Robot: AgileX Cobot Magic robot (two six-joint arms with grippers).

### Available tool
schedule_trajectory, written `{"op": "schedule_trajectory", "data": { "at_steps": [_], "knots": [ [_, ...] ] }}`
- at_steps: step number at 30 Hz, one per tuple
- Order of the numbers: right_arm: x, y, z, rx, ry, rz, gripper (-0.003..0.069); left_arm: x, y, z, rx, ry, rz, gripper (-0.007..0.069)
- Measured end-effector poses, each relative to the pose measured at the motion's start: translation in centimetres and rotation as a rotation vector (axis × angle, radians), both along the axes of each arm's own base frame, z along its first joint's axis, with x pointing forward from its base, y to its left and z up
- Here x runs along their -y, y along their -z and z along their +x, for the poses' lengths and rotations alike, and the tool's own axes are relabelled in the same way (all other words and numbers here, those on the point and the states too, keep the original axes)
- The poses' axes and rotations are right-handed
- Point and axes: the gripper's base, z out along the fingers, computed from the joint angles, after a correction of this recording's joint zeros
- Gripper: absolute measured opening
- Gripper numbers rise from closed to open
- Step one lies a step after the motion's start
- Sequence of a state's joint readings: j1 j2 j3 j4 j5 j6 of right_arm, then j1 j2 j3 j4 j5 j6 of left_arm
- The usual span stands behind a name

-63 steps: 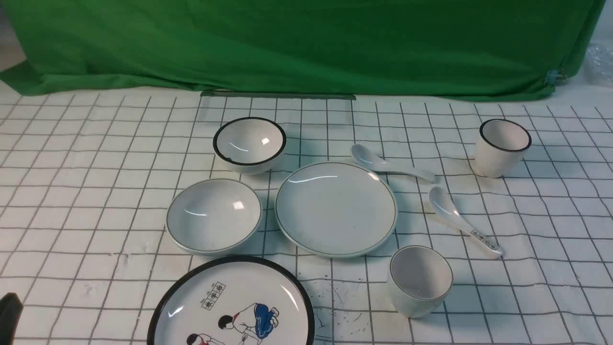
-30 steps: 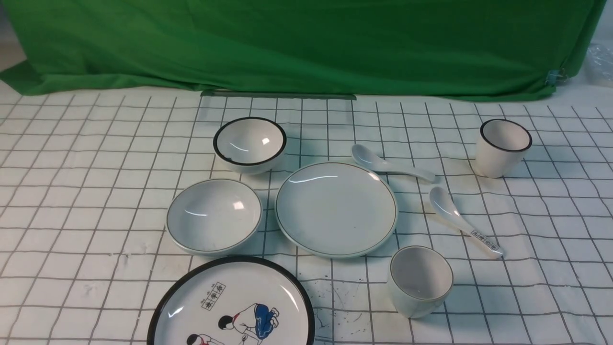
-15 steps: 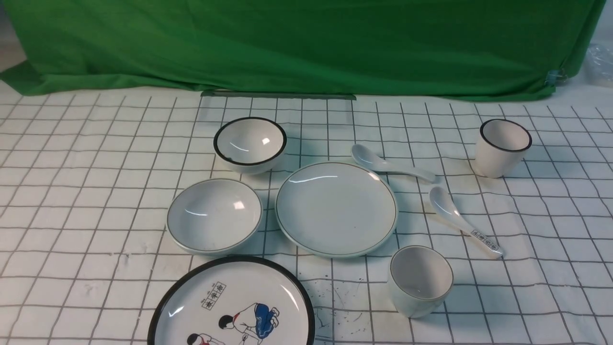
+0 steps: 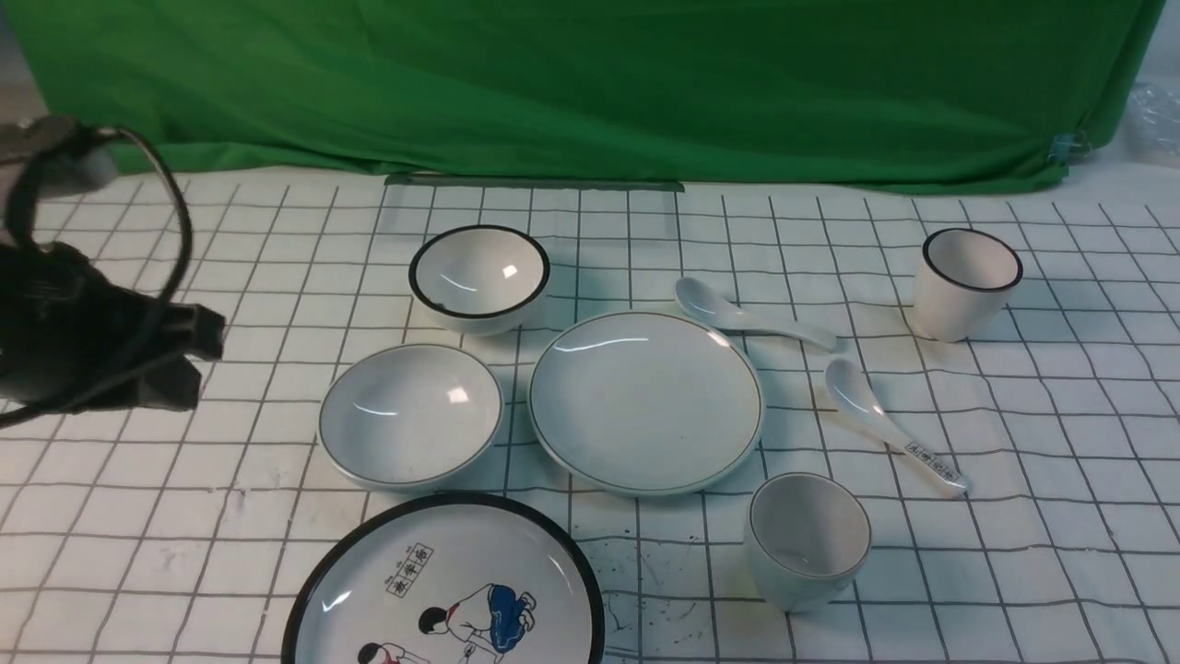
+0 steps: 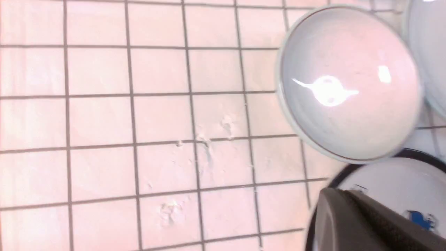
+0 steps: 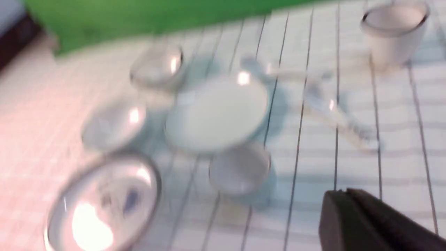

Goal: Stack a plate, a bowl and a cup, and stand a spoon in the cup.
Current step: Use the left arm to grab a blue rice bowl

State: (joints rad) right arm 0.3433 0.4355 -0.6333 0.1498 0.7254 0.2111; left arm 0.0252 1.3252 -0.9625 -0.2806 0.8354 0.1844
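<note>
The plain plate (image 4: 645, 401) lies mid-table. The wide shallow bowl (image 4: 410, 415) sits just left of it, and also shows in the left wrist view (image 5: 350, 83). The squat cup (image 4: 809, 539) stands upright at the plate's front right. The plain spoon (image 4: 747, 316) lies behind the plate's right edge. My left gripper (image 4: 207, 355) hovers left of the bowl, apart from it; its jaws look shut and empty (image 5: 334, 195). My right gripper (image 6: 339, 197) is out of the front view, shut and empty, nearer me than the cup (image 6: 240, 169). The right wrist view is blurred.
A black-rimmed cartoon plate (image 4: 442, 590) lies at the front, close to the bowl. A small black-rimmed bowl (image 4: 479, 277) sits behind the bowl. A tall black-rimmed cup (image 4: 968, 281) stands far right. A spoon with printed characters (image 4: 890, 429) lies right of the plate. Green cloth hangs behind.
My left arm has come into the front view from the left and now hovers beside the bowl. None of the dishes has moved.
</note>
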Motion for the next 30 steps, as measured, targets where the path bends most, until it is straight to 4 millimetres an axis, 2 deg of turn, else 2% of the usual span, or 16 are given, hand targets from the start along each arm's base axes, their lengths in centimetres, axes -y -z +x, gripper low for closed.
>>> {"op": "schedule_trajectory", "data": {
  "at_steps": [2,4,6,8,9,10,13,19,22,24,27,29,30],
  "knots": [
    [-0.8,-0.3,1.5,-0.116,-0.070,-0.107,0.0027,0.0,1.4,2.0,-0.036,0.009,0.016,-0.0001],
    [-1.2,-0.2,2.3,-0.152,-0.091,-0.146,0.0027,0.1,1.5,2.8,-0.042,0.011,0.019,-0.0001],
    [-2.2,0.4,4.3,-0.241,-0.123,-0.208,0.0027,0.4,1.4,5.1,-0.026,0.017,0.022,0.0000],
    [-2.7,1.0,5.4,-0.288,-0.132,-0.230,0.0027,0.8,1.8,6.9,-0.004,0.032,0.044,0.0015],
    [-2.7,1.0,5.5,-0.292,-0.132,-0.234,0.0027,0.8,1.6,7.0,0.004,0.034,0.048,0.0017],
    [-3.0,1.5,6.1,-0.322,-0.135,-0.246,0.0027,1.2,2.2,8.2,0.019,0.045,0.070,0.0046],
    [-3.4,2.1,7.0,-0.355,-0.135,-0.261,0.0029,2.0,3.9,9.4,0.000,0.058,0.076,0.0155],
    [-3.7,2.1,7.7,-0.316,-0.127,-0.247,0.0032,4.5,7.2,10.6,-0.049,0.111,0.077,0.0446],
    [-3.8,2.0,8.0,-0.286,-0.123,-0.236,0.0036,5.2,8.6,10.9,-0.079,0.111,0.070,0.0534],
    [-3.8,1.9,8.1,-0.268,-0.120,-0.229,0.0037,5.3,9.4,11.0,-0.102,0.090,0.059,0.0552],
    [-3.9,1.7,8.3,-0.245,-0.116,-0.220,0.0037,5.3,10.6,11.2,-0.139,0.062,0.049,0.0540],
    [-3.9,1.7,8.3,-0.237,-0.115,-0.216,0.0037,5.3,10.9,11.3,-0.150,0.056,0.047,0.0512],
    [-3.9,1.6,8.3,-0.233,-0.114,-0.215,0.0037,5.3,11.3,11.3,-0.163,0.048,0.045,0.0461]
  ]
}}
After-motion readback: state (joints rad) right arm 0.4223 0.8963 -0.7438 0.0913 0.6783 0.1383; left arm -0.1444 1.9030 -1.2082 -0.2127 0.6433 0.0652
